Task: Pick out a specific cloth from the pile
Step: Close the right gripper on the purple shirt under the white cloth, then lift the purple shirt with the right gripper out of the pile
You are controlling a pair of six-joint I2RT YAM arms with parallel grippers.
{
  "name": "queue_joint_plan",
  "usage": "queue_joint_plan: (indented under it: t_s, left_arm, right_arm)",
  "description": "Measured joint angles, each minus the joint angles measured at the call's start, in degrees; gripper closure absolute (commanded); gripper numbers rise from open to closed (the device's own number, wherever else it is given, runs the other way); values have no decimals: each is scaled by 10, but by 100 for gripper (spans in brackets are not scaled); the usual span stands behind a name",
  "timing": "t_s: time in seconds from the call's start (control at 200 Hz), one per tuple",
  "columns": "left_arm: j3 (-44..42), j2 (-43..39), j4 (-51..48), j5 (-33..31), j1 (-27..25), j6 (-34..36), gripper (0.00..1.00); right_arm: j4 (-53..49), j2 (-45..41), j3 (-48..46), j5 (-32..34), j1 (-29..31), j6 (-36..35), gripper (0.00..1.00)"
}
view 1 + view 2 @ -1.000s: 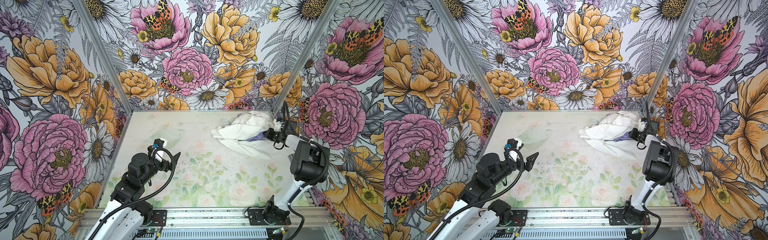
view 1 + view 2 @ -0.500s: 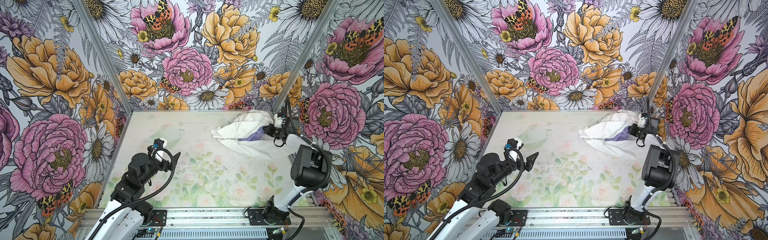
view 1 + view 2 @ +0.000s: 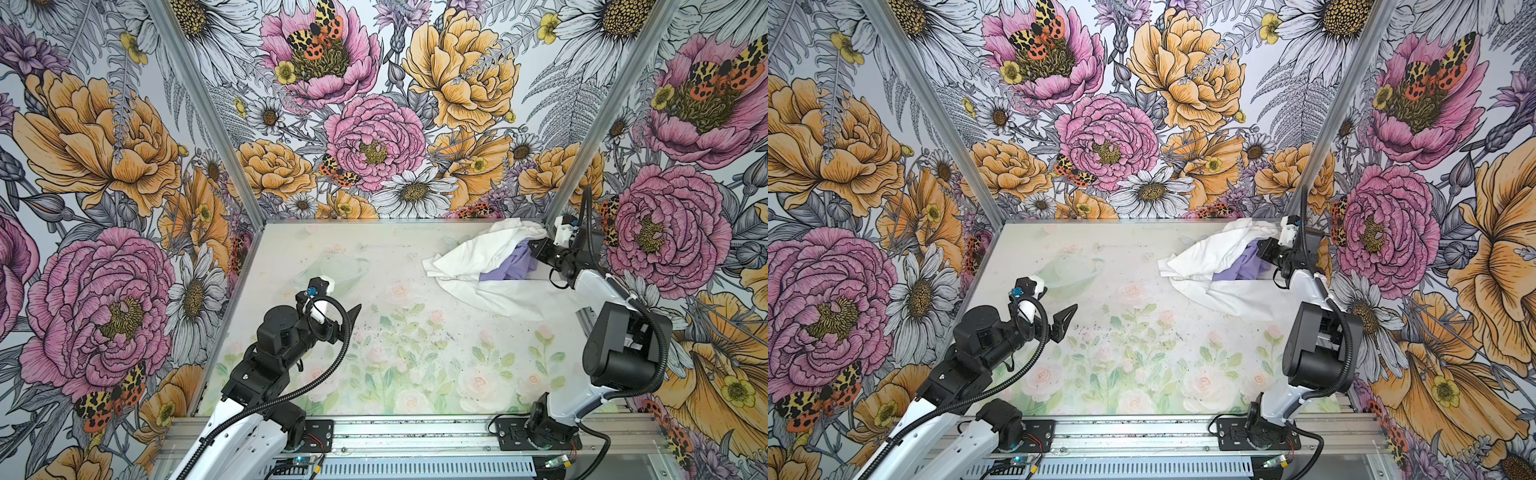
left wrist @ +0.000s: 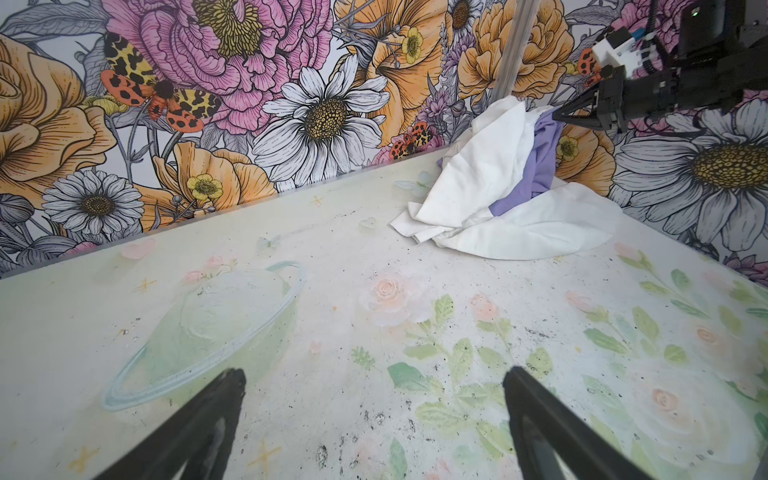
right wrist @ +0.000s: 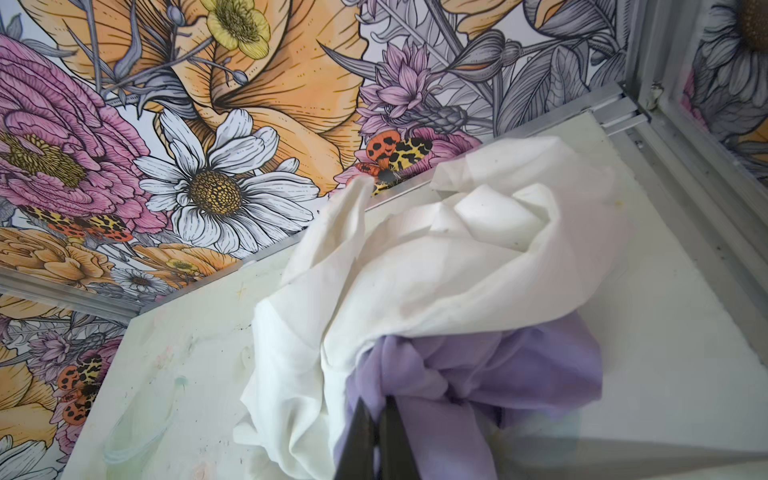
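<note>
Lavender cloth [image 5: 478,374] sits at the black right gripper [image 5: 376,409]. White pile [image 5: 436,266] lies just beyond it. Pale green, pink-rose print covers the table [image 4: 332,257] under the black left gripper [image 4: 374,386].

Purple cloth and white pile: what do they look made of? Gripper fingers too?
Purple cloth: soft matte fabric, probably thin knit; it bunches into fine gathers at the right gripper. White pile: matte woven-looking fabric, holding broader, crisper folds. Left gripper fingers: matte black, likely plastic.
</note>
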Motion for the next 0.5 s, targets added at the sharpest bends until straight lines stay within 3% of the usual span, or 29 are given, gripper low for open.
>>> queue_joint_plan:
  t_s: [0.5]
  left_arm:
    - [0, 0, 0, 0, 0, 0, 1]
  right_arm:
    - [33, -44, -1, -10, 0, 42, 100]
